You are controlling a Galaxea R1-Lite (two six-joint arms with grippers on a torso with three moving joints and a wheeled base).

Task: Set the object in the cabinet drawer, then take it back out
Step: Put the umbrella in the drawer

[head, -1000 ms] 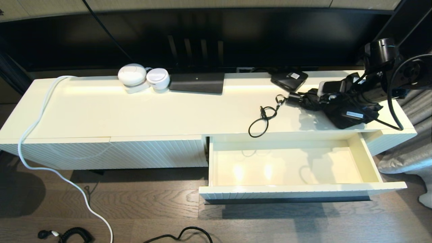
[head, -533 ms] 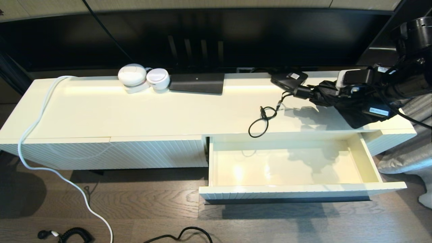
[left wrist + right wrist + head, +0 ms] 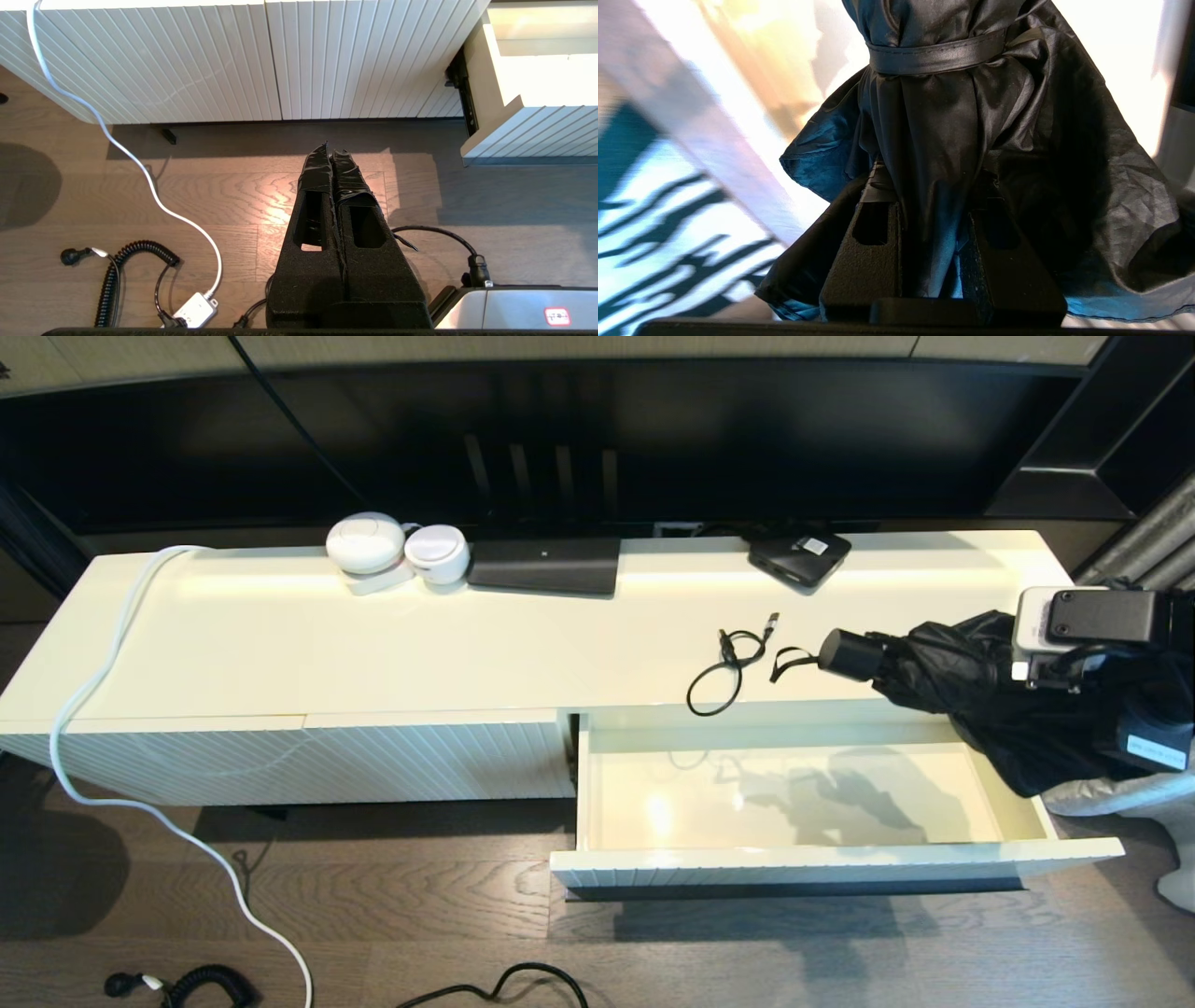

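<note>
The object is a folded black umbrella (image 3: 943, 681), its round handle (image 3: 845, 655) pointing left over the cabinet top's front edge. My right gripper (image 3: 931, 191) is shut on the umbrella's fabric (image 3: 943, 116), one finger on each side of the bundle. It holds the umbrella in the air over the right end of the cabinet drawer (image 3: 794, 875). The drawer is pulled out, with nothing in it but the umbrella's shadow. My left gripper (image 3: 332, 149) is shut on nothing and hangs low over the wooden floor, before the ribbed white panel (image 3: 233, 60).
On the cabinet top lie a looped black cable (image 3: 728, 672), a small black box (image 3: 800, 556), a flat black device (image 3: 544, 565) and two white round devices (image 3: 373, 543). A white cord (image 3: 93, 691) runs off the left end to the floor, where more cables lie.
My right arm has carried the umbrella from the back right of the cabinet top forward and up, to over the drawer's right end. The left arm has not moved.
</note>
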